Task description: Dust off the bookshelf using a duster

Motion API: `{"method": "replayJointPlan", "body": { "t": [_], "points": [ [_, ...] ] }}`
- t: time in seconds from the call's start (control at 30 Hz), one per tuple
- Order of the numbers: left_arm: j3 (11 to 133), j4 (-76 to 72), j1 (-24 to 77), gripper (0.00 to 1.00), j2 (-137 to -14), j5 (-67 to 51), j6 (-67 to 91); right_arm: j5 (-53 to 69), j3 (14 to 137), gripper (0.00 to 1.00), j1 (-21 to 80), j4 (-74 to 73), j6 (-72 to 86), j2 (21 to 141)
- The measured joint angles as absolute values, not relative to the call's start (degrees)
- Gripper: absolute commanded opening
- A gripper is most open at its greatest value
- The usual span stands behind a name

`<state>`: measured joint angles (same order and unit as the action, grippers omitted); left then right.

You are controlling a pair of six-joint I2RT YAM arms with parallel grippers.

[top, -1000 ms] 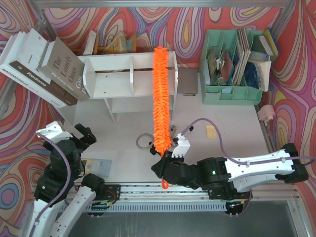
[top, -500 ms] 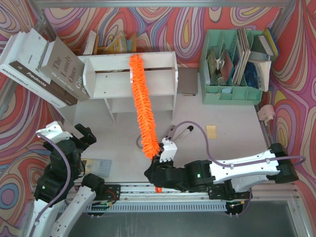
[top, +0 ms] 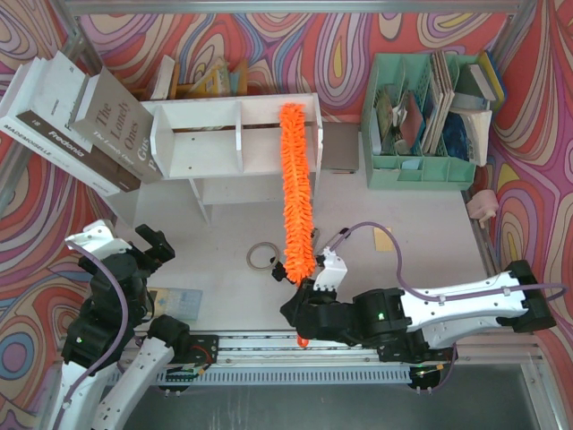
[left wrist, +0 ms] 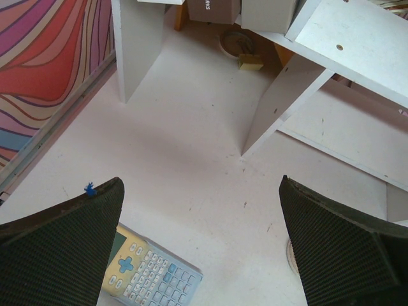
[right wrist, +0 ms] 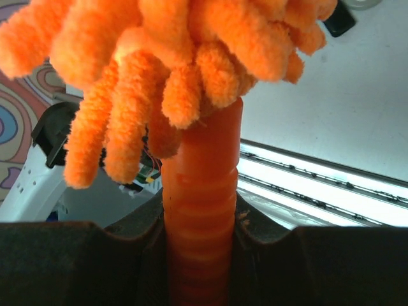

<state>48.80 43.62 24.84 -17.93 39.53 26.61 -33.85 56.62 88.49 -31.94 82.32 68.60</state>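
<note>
As things lie, the dusting is judged under way, not complete.

Item 1, duster (top: 297, 193): orange, fluffy, long. Its tip lies over the top board of the bookshelf (top: 206, 143), between the central divider and the right end panel. The body runs from there toward the near edge of the table (top: 224, 233). From above, the fluff appears to rest on the board, though contact cannot be confirmed.

Item 2, right jaws: closed on the duster's ribbed orange handle (right wrist: 201, 191), just below the fluff, at the near edge of the table.

Item 3, left jaws: wide apart, holding nothing, poised above the table at its near left corner, well apart from the bookshelf. A calculator (left wrist: 150, 274) lies beneath them.

Item 4, bookshelf: white, two tiers, toward the far edge of the table, left of centre. Large books (top: 81, 116) lean at its left end, and a mint green organiser (top: 421, 121) stands to its right.

Progress, as a judgement:
- Done: duster grasped and brought onto the right half of the shelf.
- Left: the half to the left of the divider, the lower tier and the side panels.
- No dust shows, so no part can be counted clean.
</note>
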Motion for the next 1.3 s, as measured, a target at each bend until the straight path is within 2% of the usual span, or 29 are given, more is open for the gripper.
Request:
{"method": "replayJointPlan", "body": {
  "t": [0.17,0.5,0.87,1.3],
  "points": [
    [48.8,43.6,24.9,0.98,-17.9,39.5,26.6,-34.9,56.0,0.00,88.5,-34.2,84.9,67.3],
    [48.8,43.6,24.9,0.98,-17.9,39.5,26.6,-34.2,58.1,0.00,88.5,-32.1,81.3,71.9],
    [48.8,43.6,24.9,0.98,-17.9,39.5,26.6,-35.9,57.1,0.00,88.5,-32.7,83.2,65.1],
    [48.8,43.6,24.9,0.98,-17.9,39.5,26.6,-34.4,51.3,0.00,88.5,-32.0,86.3,65.7]
  ]
}}
